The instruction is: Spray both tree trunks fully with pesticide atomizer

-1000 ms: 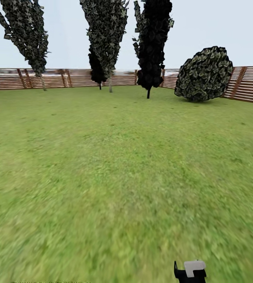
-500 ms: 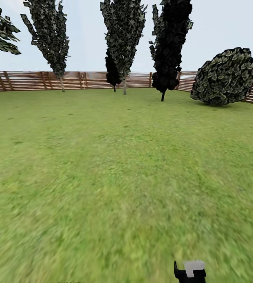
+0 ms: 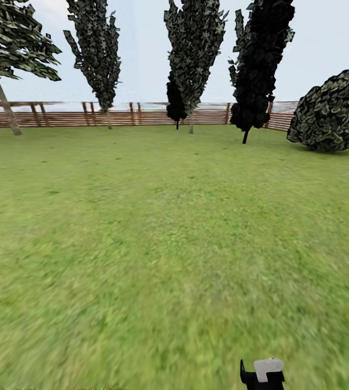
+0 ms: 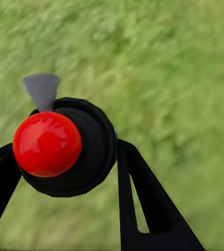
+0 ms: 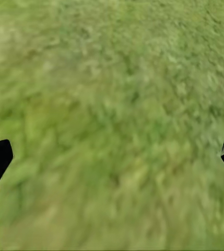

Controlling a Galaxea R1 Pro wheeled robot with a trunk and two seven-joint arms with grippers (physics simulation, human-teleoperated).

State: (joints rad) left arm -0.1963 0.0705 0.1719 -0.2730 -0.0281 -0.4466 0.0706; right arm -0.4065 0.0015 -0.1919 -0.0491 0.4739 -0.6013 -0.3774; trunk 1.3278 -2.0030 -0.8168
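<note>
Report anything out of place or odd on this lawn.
Nothing spilled or damaged. The far-left tree trunk leans, and one narrow tree is almost solid black. The pesticide atomizer sits gripped in the left end effector.

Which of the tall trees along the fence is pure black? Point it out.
The narrow tree furthest right of the tall ones, beside the round bush. Its foliage is solid black; the other tall ones are mottled green-grey.

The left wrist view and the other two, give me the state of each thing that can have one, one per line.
pesticide atomizer: off the grass, held between the left gripper's fingers, red knob toward the camera.
left gripper: shut on the pesticide atomizer.
right gripper: open, fingers wide apart, nothing between them, over grass.
wooden fence: standing along the lawn's far edge.
</note>
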